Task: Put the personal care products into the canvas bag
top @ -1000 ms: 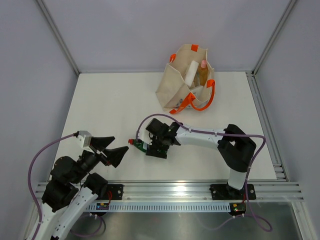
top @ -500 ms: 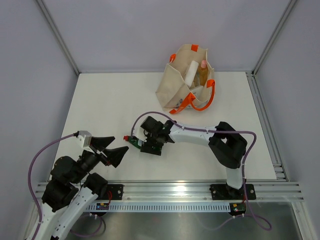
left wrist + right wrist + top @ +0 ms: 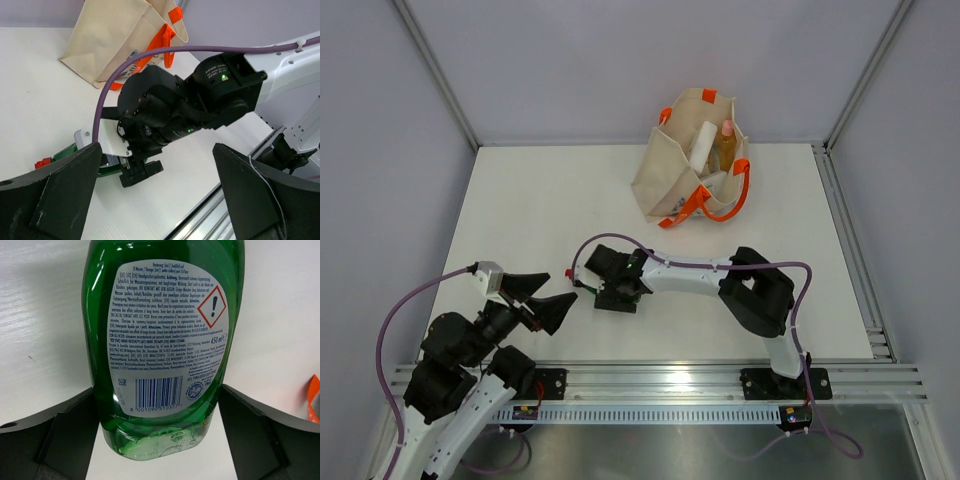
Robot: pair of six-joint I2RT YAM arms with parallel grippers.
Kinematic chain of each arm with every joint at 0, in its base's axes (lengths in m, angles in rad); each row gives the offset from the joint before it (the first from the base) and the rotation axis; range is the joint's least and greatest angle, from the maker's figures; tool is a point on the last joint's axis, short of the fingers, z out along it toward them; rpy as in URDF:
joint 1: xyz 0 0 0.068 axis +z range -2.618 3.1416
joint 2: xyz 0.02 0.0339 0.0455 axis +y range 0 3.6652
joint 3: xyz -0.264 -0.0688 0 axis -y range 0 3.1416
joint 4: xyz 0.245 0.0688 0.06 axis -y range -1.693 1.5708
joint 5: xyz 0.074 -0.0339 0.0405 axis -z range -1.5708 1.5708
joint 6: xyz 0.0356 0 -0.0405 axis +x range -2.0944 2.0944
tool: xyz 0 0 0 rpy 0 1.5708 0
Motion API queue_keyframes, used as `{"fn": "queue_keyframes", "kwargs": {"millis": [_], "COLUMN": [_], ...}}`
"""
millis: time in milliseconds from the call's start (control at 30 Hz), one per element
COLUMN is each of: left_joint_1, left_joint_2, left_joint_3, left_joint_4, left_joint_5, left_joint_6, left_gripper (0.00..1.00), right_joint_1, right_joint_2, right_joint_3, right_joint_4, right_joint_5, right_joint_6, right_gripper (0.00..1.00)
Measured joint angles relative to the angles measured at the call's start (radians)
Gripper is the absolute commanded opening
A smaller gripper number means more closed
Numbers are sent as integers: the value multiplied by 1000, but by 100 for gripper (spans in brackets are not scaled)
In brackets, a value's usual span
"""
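Right wrist view: right gripper spread around green bottle, base at 6 o'clock; unclosed, bottle may slip. Left gripper spread, idle.

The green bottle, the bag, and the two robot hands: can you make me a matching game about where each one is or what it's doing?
Things:
1. green bottle
2. canvas bag
3. left gripper
4. right gripper

Places or states:
A. standing at the far side of the table, with bottles inside
B. open and empty, at the near left of the table
C. lying flat on the table, red cap pointing left
D. lowered over the bottle, one finger on each side

Pairs: 1-C, 2-A, 3-B, 4-D
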Motion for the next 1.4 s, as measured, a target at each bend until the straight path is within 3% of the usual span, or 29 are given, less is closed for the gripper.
{"fn": "queue_keyframes", "kwargs": {"millis": [167, 233, 367, 400, 500, 800, 833, 933, 1067, 1167, 1400], "left_joint_1": [0, 0, 0, 0, 0, 0, 0, 0, 0, 0, 0], "left_joint_2": [-2, -2, -2, -2, -2, -2, 0, 13, 75, 167, 436], "left_joint_3": [0, 0, 0, 0, 0, 0, 0, 0, 0, -2, -75], "left_joint_4": [1, 2, 2, 2, 2, 2, 3, 8, -2, -46, -86], "left_joint_5": [0, 0, 0, 0, 0, -2, -6, -26, -126, -213, -219], "left_joint_6": [0, 0, 0, 0, 0, -2, -5, -35, -175, -379, -824], "left_gripper": [99, 99, 99, 99, 99, 99, 99, 99, 99, 99, 98], "right_joint_1": [23, 23, 23, 22, 6, -227, -260, -329, -360, -360, -361], "right_joint_2": [27, 34, 34, 32, 20, -10, -6, 27, 72, 89, 97], "right_joint_3": [27, 38, 39, 38, 27, 34, 38, 74, 126, 134, 133], "right_joint_4": [-23, -34, -34, -34, -27, -114, -137, -217, -291, -328, -367], "right_joint_5": [53, 53, 49, 44, 6, -490, -547, -684, -789, -850, -900], "right_joint_6": [-11, -12, -18, -19, -25, -26, -27, -37, -58, -66, -61], "right_gripper": [99, 94, 66, 52, 42, 29, 24, 23, 22, 22, 21]}}
